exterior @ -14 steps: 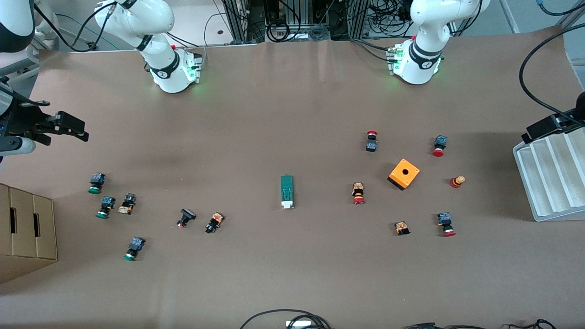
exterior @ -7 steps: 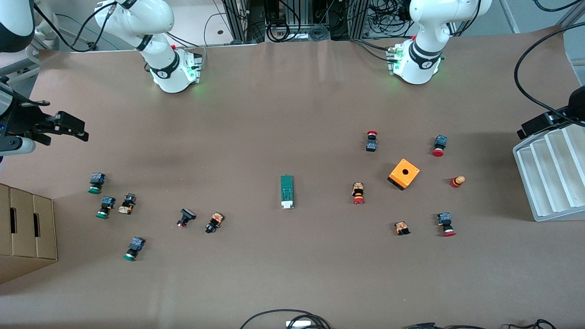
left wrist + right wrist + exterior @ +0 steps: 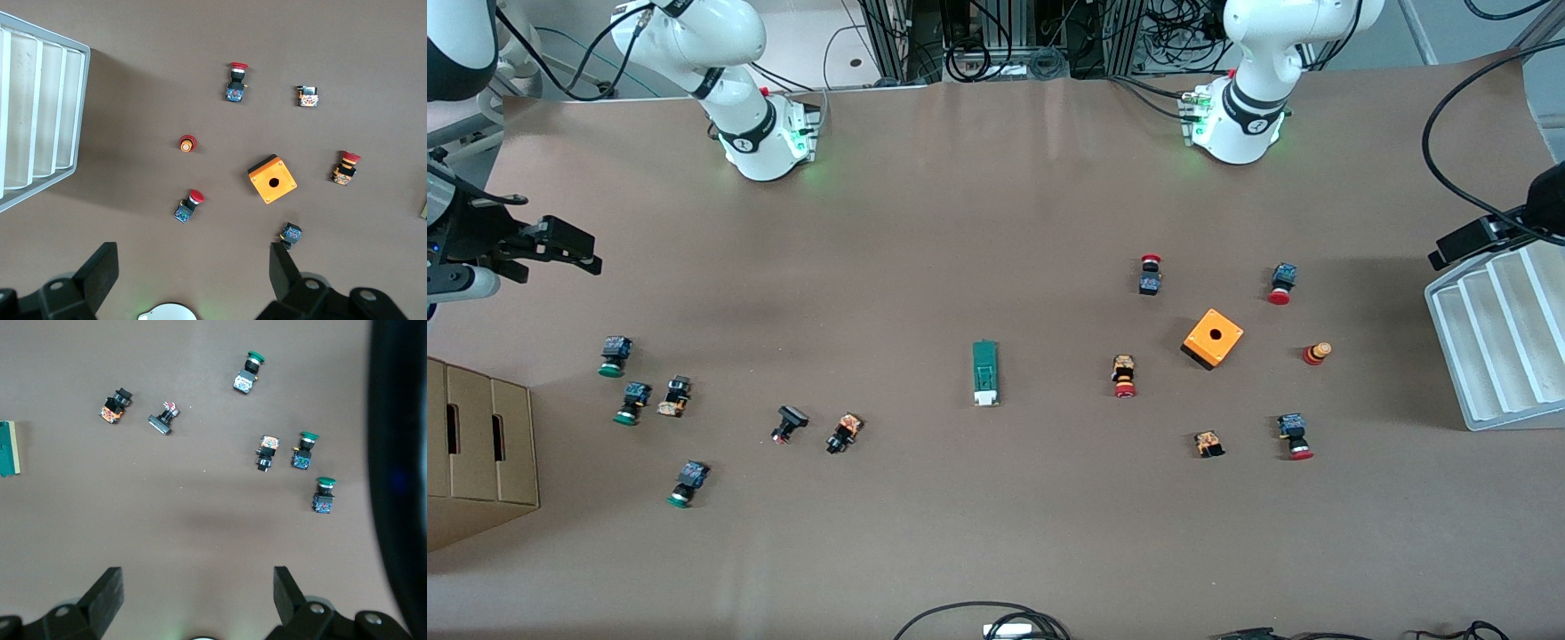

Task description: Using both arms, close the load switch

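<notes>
**Both arms up at the table ends, load switch untouched mid-table**

Table [image 3: 996, 551]: brown sheet, parts scattered in two clusters.

White ribbed tray [image 3: 1498, 342] sits at the left arm's end; cardboard box [image 3: 476, 449] at the right arm's end.

Left gripper [image 3: 190, 277]: up in the air over the table just beside the tray, fingers spread wide, nothing between them. In the front view only its black body shows at the tray's edge.

Right gripper [image 3: 195, 593]: hovering over the right arm's end of the table, fingers wide apart, empty.

Orange box [image 3: 1213, 338] with a hole on top sits in the left arm's cluster, red-capped push buttons [image 3: 1125, 376] around it.

Load switch [image 3: 985, 373]: flat on the table about midway between the two clusters, lying lengthwise toward the front camera, white block at the end nearer the camera. Well apart from both grippers. Only its edge shows in the right wrist view.

Green-capped push buttons [image 3: 615, 356] lie toward the right arm's end, near the box.
</notes>
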{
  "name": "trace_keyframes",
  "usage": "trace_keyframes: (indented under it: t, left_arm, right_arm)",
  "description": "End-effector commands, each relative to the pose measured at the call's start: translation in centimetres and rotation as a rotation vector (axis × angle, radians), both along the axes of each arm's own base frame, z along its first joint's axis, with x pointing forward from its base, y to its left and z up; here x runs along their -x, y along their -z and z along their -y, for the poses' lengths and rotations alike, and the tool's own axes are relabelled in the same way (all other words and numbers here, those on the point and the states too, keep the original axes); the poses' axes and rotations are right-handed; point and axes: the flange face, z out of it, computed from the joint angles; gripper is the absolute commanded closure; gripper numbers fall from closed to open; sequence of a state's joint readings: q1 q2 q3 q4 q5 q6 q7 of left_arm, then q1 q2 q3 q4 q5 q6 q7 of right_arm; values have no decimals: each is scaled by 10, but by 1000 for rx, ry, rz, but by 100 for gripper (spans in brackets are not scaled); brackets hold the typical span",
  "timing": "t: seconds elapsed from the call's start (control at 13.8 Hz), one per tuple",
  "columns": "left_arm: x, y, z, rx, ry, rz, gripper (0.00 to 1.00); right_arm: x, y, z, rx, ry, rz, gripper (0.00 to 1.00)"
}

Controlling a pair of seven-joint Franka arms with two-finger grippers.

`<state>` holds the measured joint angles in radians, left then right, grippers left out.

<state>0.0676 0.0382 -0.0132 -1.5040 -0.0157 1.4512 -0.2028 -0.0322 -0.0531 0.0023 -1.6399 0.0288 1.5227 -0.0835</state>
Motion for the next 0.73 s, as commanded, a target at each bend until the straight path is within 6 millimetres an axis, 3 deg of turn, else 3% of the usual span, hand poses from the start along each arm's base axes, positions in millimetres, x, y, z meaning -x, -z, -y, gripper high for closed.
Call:
trace_keyframes:
  t: [0.0,0.65]
  left_arm:
    - [4,-6,1,13,10,21,0]
    - [1,-7,7,5,24,29,0]
  right_arm:
    - [-2,-6,-1,26,-6,10,0]
    - [-3,-5,-1,28,-5,8,0]
